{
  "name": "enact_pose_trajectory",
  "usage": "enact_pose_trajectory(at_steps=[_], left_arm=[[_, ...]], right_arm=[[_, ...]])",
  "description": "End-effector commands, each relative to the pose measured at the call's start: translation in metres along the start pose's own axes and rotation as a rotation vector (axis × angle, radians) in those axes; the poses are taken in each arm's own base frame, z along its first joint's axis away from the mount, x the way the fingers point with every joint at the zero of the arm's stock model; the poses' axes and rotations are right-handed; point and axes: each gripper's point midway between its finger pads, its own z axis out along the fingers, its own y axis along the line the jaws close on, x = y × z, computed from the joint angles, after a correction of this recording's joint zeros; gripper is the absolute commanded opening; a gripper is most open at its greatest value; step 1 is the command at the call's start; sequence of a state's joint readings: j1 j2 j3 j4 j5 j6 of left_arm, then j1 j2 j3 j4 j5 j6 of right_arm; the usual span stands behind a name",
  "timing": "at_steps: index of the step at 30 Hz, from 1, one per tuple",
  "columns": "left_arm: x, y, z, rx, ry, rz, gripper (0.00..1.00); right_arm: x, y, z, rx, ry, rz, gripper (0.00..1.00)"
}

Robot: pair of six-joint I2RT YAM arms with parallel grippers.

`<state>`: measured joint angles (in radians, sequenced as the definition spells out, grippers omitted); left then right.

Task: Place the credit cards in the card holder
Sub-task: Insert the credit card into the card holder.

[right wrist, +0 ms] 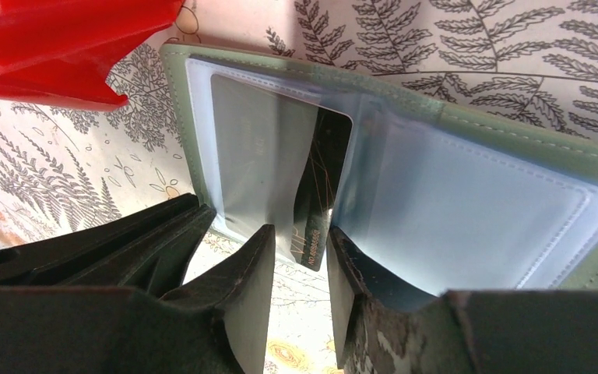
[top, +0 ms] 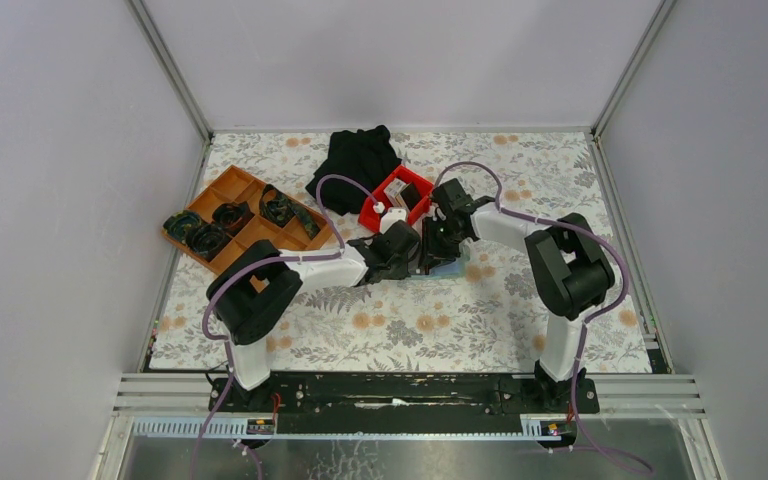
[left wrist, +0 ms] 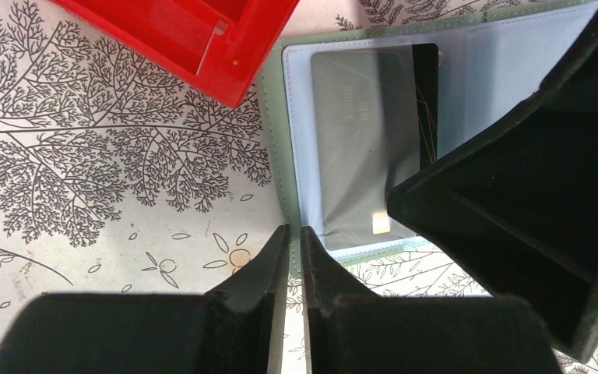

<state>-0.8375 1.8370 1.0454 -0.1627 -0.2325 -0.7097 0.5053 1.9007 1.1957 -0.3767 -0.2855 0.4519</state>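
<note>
- Right gripper (right wrist: 300, 234) fingers fill the front of its wrist view. The jaws stand parted astride the near corner of a dark card (right wrist: 325, 179), with table showing in the gap, so nothing is clamped.
- That card sits mostly under the clear sleeve of the left page. One long edge is bare beside the fold, and its near end stays inside the near rim.
- Its long axis runs parallel to the fold, straight away from the right jaws toward the far rim. The pocket mouth faces the fold, so I judge the card must slide sideways, leftward, to seat fully.
- Spread flat around it, the holder (right wrist: 475, 202) lies at mid-table between the two grippers. Its right page looks empty.
- At the holder's near left corner is the left gripper (left wrist: 294, 230), its jaws almost clenched with only a slit between them. Whether they pinch the rim I cannot tell; it looks placed to steady the holder.
- Both arms are at the holder, but only the right one is on the card.
- Just beyond, far and left, is the red bin (right wrist: 47, 47).
- Everything rests on the leaf-patterned table (right wrist: 62, 179).
</note>
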Motion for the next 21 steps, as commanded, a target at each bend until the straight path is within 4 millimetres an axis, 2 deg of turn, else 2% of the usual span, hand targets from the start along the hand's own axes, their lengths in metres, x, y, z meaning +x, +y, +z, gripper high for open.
enact_pose_trajectory(at_steps=[1, 4, 14, 21], left_arm=[[0.081, 0.031, -0.005, -0.082, 0.258, 0.070, 0.13], [0.082, 0.031, -0.006, -0.083, 0.256, 0.069, 0.13], [0.080, 0.026, -0.005, -0.069, 0.249, 0.059, 0.13], [0.079, 0.020, -0.004, -0.060, 0.244, 0.054, 0.13]], right_arm=[[0.008, 0.009, 0.009, 0.013, 0.027, -0.035, 0.38], [0.007, 0.006, 0.008, 0.028, 0.023, -0.045, 0.38], [-0.001, 0.024, 0.008, -0.017, 0.019, -0.074, 0.38], [0.003, 0.029, 0.009, -0.025, 0.030, -0.085, 0.38]])
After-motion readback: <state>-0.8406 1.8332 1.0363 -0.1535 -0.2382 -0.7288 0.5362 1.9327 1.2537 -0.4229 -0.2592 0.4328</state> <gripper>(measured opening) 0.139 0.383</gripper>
